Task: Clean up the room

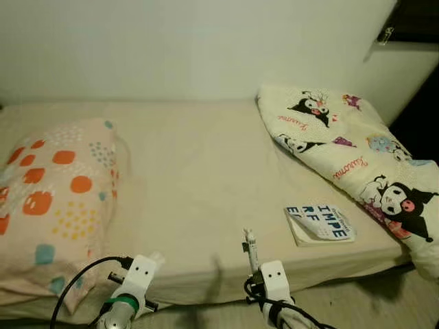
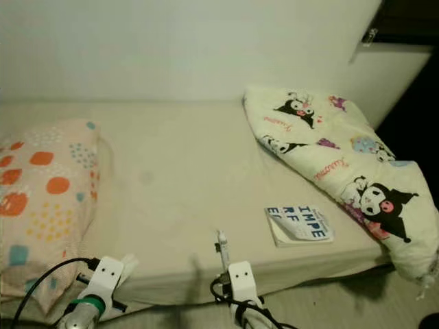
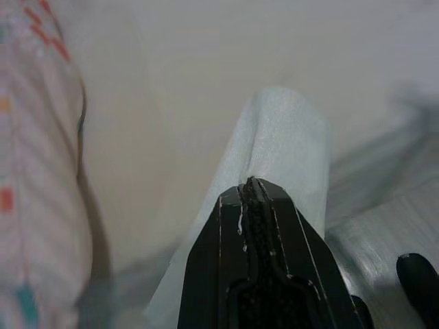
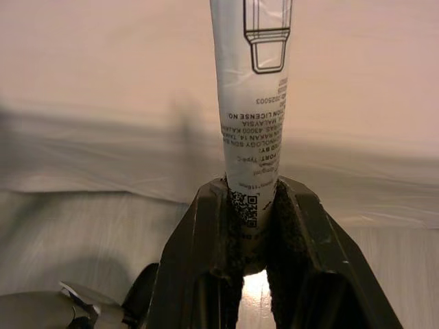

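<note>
I see right gripper point(image 4: 250, 205) clamping slim printed packet point(image 4: 252, 89); left gripper point(image 3: 252, 199) pinching soft pale tissue point(image 3: 285, 144). Both near bed point(image 1: 199, 171) edge; glossy book point(image 1: 319, 223) right.

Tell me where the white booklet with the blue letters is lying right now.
The white booklet with blue letters lies flat on the cream mattress, near its front edge on the robot's right, just beside the cartoon-print quilt and ahead of the right hand.

Dim warm indoor light, soft shadows, dark right corner, blurry left wrist view.
</note>
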Controlling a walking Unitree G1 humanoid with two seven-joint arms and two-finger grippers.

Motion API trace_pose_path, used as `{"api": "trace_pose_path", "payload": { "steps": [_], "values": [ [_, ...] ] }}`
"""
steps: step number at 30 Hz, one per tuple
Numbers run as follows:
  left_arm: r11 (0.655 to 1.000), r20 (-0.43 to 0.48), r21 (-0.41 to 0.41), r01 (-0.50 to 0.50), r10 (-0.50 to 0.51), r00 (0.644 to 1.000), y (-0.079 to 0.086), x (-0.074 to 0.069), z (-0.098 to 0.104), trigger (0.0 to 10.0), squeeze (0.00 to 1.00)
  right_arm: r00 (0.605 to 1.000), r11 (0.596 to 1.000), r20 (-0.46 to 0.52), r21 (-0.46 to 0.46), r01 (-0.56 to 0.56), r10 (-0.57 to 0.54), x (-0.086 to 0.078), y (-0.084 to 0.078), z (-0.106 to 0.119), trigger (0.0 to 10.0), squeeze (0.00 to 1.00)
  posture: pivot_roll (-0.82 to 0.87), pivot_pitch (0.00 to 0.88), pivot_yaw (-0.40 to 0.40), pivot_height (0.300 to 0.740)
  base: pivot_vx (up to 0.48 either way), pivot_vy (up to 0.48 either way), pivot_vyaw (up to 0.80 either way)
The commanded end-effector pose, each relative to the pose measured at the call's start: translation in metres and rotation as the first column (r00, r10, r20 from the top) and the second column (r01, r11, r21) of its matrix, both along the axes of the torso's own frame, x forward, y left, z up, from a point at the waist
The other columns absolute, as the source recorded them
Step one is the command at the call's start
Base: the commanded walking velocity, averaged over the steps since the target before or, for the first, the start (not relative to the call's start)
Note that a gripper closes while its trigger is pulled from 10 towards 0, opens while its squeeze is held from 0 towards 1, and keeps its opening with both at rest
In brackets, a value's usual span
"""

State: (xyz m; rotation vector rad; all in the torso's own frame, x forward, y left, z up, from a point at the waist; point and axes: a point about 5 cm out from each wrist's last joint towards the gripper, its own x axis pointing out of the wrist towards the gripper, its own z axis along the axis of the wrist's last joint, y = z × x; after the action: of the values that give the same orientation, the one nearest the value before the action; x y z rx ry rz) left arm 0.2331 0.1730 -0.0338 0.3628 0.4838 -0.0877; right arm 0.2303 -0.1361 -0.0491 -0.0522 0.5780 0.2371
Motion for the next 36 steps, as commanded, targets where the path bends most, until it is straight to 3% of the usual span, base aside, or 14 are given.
{"api": "trace_pose_path", "payload": {
  "steps": [1,29,36],
  "values": [
    [1.0,-0.025,0.001,0.012,-0.012,1.0,-0.001,-0.0061,-0.0053,10.0,0.0,1.0,1.0,-0.022,-0.01,0.001,-0.001,-0.0064,-0.0016,-0.0046,10.0,0.0,0.11,0.005,-0.018,0.74,-0.33,0.0,0.0],
    [1.0,-0.023,-0.006,0.024,-0.024,0.999,-0.004,-0.0058,-0.0058,10.0,0.0,1.0,1.0,-0.02,-0.01,-0.005,0.004,-0.0071,-0.003,-0.0049,10.0,0.0,0.1,0.004,-0.018,0.74,-0.329,0.0,0.0],
    [0.999,-0.046,-0.01,0.039,-0.039,0.998,-0.0063,-0.0058,-0.0077,10.0,0.0,0.998,0.997,-0.019,-0.039,-0.066,0.065,-0.0086,0.0002,-0.0054,10.0,0.0,0.1,0.0,-0.02,0.74,0.0,0.0,0.18]
  ]
}}
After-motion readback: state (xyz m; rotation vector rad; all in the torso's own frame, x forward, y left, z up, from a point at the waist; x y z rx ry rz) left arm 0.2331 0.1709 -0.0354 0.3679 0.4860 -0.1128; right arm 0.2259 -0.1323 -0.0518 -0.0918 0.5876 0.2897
